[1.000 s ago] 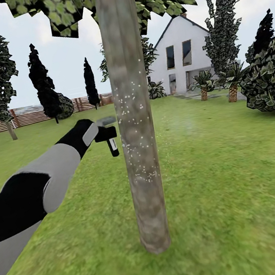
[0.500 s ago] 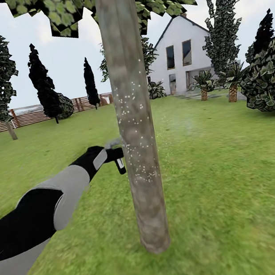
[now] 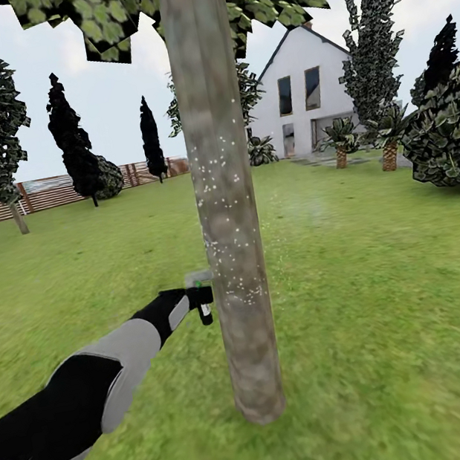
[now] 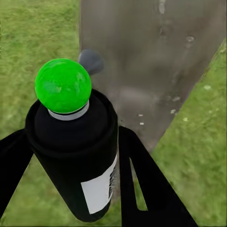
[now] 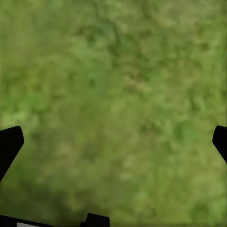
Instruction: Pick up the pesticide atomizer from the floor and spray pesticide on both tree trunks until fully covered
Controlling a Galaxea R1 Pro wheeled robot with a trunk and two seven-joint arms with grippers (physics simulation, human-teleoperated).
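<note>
1. Green is the dot on top of the pesticide atomizer [image 4: 71, 142], a dark can with a white label, and my left gripper [image 3: 199, 301] is clenched on it, one finger on each side of the body.
2. In the head view the pesticide atomizer [image 3: 201, 295] sits just beside the tree trunk [image 3: 235, 259], at about the trunk's lower-middle height, its nozzle turned toward the bark.
3. What has changed: over the last second my left arm has come steadily down, from a point level with the upper speckles to a spot below most of them. The camera and the garden have stayed put, so this is the arm's own move.
4. White speckles dot the bark from about mid-height down to roughly my gripper's level. Beneath that, to the grass of the lawn [image 3: 394, 306], the bark looks bare.
5. I read this as a downward sweep to carry the spray onto the uncovered lower part. This trunk seems partly done, not finished.
6. My right gripper [image 5: 113, 142] is released, its fingers spread wide over plain grass, holding nothing.
7. A second broad-leaved tree I cannot pick out with confidence here, so I judge that half of the task is likely yet to do.
</note>
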